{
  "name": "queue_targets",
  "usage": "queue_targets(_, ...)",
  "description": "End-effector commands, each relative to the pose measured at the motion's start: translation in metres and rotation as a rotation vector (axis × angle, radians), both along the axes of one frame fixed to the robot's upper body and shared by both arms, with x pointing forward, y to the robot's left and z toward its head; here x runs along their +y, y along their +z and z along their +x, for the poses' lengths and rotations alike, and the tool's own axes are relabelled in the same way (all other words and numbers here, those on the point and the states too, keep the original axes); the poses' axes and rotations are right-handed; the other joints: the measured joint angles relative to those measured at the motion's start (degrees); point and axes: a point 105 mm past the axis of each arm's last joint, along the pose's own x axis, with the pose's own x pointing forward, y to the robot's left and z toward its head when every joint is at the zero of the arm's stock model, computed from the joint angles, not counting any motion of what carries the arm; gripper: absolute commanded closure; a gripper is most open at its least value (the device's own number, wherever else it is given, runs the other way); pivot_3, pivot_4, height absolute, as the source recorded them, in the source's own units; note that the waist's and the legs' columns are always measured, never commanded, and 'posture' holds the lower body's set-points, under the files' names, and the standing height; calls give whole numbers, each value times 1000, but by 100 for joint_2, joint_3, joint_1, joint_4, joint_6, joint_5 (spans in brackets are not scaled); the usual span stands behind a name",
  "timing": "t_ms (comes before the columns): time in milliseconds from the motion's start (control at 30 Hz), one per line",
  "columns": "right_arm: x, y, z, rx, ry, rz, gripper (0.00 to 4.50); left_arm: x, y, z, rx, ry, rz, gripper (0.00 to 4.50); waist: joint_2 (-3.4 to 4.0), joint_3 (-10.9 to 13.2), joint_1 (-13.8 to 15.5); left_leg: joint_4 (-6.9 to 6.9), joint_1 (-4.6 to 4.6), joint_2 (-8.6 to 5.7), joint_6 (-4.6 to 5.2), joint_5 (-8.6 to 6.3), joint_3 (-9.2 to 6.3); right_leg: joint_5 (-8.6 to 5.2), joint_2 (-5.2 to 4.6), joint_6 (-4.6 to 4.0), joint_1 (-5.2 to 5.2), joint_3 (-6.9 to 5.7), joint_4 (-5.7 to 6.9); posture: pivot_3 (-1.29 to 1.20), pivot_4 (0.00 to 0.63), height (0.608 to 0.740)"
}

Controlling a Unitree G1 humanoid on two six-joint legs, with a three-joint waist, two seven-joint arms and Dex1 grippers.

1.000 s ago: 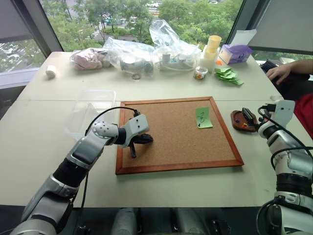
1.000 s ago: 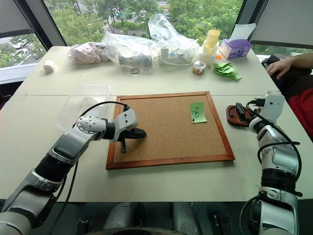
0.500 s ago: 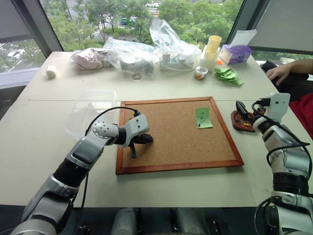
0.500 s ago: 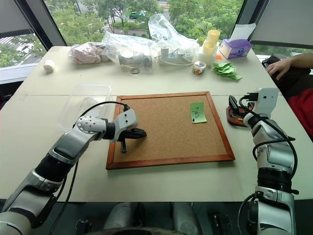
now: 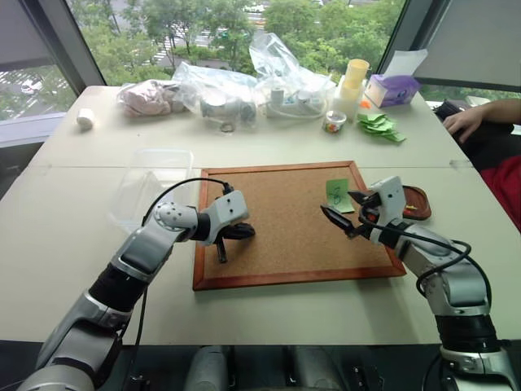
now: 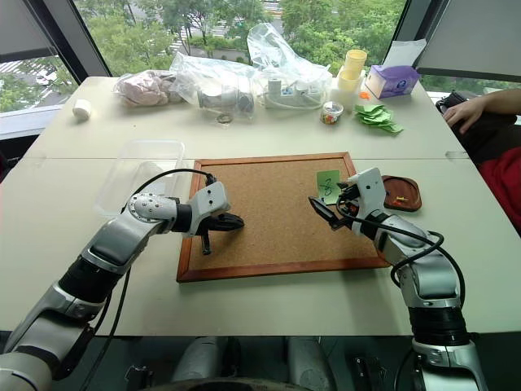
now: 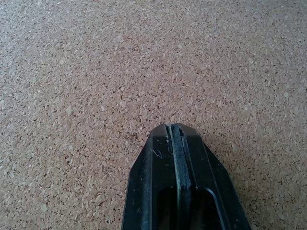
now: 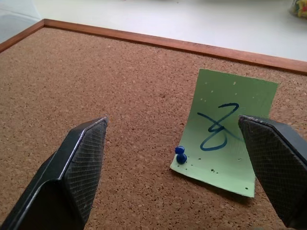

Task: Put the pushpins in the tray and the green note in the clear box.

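Note:
The green note [image 8: 225,129] lies on the cork board [image 5: 277,244] near its far right corner, a dark squiggle on it. A blue pushpin [image 8: 181,155] stands in the note's near corner. My right gripper [image 5: 346,209] hovers open just in front of the note, its fingers spread to either side of pin and note. The dark wooden tray [image 5: 425,204] sits right of the board, with small coloured specks [image 6: 396,199] in it. My left gripper [image 5: 244,232] is shut and empty, its tip low over the board's left part. The clear box [image 5: 151,183] lies left of the board.
Clear plastic bags [image 5: 244,90], yellow cups [image 5: 354,77], a purple tissue box [image 5: 391,88] and a heap of green paper pieces [image 5: 378,124] line the table's far side. A person's hand [image 5: 468,120] rests at the far right edge.
My right gripper has swung left from over the tray to the cork board in front of the green note, staying open. The left arm has not moved.

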Motion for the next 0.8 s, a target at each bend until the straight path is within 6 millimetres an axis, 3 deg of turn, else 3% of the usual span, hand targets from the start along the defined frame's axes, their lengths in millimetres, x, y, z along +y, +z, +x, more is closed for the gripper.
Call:
queue_targets(33, 2, 1, 4, -19, 10, -22, 51, 2, -4, -2, 11, 7, 10, 4500, 0, 0, -1, 0, 0, 0, 0, 0, 0, 0, 0, 0, 0, 0, 0, 0, 150, 738)
queue_targets(133, 1, -13, 8, 22, 6, -57, 51, 2, -4, -2, 13, 9, 9, 4500, 0, 0, -2, 0, 0, 0, -1, 0, 1, 0, 0, 0, 0, 0, 0, 0, 150, 738)
queue_targets(233, 0, -23, 11, 51, 4, -62, 818, 2, -4, -3, 12, 12, 9, 4500, -2, -1, -4, 0, 1, 0, -4, 2, 1, 0, 0, 0, 0, 0, 0, 0, 150, 738)
queue_targets(333, 2, -23, 11, 57, 13, -49, 2477, 4, -4, -3, 12, 18, 9, 4500, -2, -1, -4, 0, 1, 0, -4, 2, 1, 0, 1, 0, 0, 0, 0, 0, 150, 738)
queue_targets(467, 3, -24, 10, 59, 21, -52, 4335, 4, -4, -3, 13, 21, 8, 4500, -2, -2, -4, 0, 1, 0, -5, 3, 1, 0, 1, 0, 0, 0, 0, 0, 150, 738)
queue_targets(700, 4, -17, 10, 10, 15, -75, 4426, 3, -4, -3, 14, 18, 8, 4500, -2, -2, -6, 0, 2, 1, -5, 3, 1, 0, 2, 0, 0, 0, 0, 0, 150, 738)
queue_targets(800, 1, 15, 16, -137, -14, -62, 4426, 3, -5, -4, 17, 16, 9, 4500, -1, -2, -11, 0, 2, 1, -5, 3, 1, 0, 2, 0, 0, 0, 0, 0, 150, 738)
